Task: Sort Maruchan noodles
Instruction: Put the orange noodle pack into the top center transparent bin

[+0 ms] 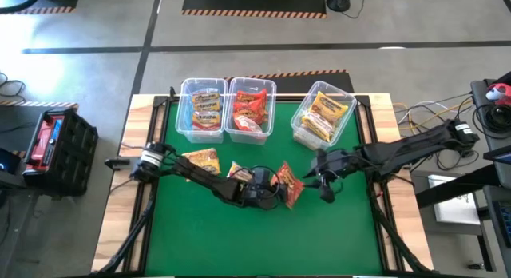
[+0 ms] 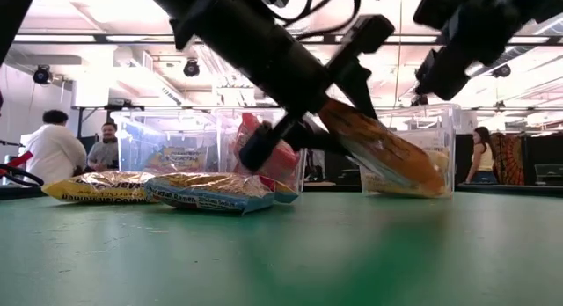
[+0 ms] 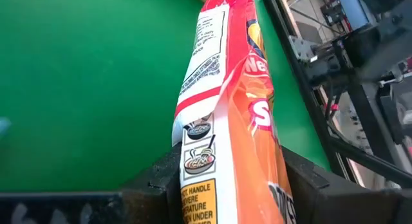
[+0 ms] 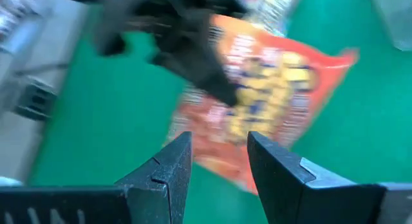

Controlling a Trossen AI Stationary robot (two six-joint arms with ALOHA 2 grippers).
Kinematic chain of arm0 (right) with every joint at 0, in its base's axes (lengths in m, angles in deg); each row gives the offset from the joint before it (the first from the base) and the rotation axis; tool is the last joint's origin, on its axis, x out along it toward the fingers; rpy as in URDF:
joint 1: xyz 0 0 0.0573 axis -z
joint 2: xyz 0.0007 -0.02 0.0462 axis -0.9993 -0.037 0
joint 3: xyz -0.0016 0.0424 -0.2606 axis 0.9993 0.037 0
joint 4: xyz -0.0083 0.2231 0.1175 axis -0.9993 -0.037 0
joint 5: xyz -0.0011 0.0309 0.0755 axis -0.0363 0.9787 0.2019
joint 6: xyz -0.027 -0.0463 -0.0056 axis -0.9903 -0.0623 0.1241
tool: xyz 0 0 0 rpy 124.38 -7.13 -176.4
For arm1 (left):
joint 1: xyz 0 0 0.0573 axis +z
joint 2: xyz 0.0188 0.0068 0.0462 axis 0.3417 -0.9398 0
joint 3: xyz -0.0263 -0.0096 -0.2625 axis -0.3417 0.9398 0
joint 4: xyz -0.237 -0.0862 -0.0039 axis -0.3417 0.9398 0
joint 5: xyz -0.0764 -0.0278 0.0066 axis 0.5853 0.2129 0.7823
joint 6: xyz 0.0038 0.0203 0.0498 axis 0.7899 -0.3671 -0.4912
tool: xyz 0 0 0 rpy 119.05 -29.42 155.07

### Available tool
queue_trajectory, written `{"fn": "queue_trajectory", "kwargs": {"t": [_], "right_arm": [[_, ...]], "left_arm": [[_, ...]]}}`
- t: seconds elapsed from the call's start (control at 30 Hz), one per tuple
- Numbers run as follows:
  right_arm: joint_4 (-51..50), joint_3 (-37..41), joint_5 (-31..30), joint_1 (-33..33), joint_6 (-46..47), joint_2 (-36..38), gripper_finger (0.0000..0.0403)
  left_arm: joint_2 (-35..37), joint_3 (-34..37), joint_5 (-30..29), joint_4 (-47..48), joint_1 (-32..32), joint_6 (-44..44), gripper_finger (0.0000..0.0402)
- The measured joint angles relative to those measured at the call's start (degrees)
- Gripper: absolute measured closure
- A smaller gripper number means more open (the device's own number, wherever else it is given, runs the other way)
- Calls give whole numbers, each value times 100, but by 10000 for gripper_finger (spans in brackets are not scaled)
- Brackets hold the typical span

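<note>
Near the desk's middle the left gripper (image 1: 275, 190) clamps an orange noodle packet (image 1: 290, 184) clear of the mat, and should lift it higher before swinging toward the far-edge bins (image 1: 227, 110), avoiding the nearby unclenched right gripper (image 1: 323, 176).

A green-topped desk (image 1: 200, 238) with a pale wooden border fills the middle of the high view. Along its far edge stand three clear plastic bins: the left bin (image 1: 201, 109) and the middle bin (image 1: 251, 109) touch side by side, while the right bin (image 1: 322, 114) sits apart toward the far right corner, turned at an angle. Off the desk's left edge, a black crate (image 1: 54, 144) rests on the grey floor. In the low view, two people (image 2: 77, 150) are in the room at left and another person (image 2: 482, 156) at right.
</note>
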Motion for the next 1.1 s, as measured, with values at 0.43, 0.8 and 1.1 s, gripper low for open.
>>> {"fn": "queue_trajectory", "kwargs": {"t": [0.43, 0.8, 1.1], "right_arm": [[694, 2, 844, -2, -263, -46, 262], [450, 2, 842, -2, -528, -167, 262], [439, 39, 801, 4, -628, -364, 262]], "left_arm": [[1276, 0, -1680, 1786, 153, -328, 251], [1781, 0, -1955, 1740, 718, -1053, 251], [2359, 0, -1758, 1730, 1362, -2419, 251]]}}
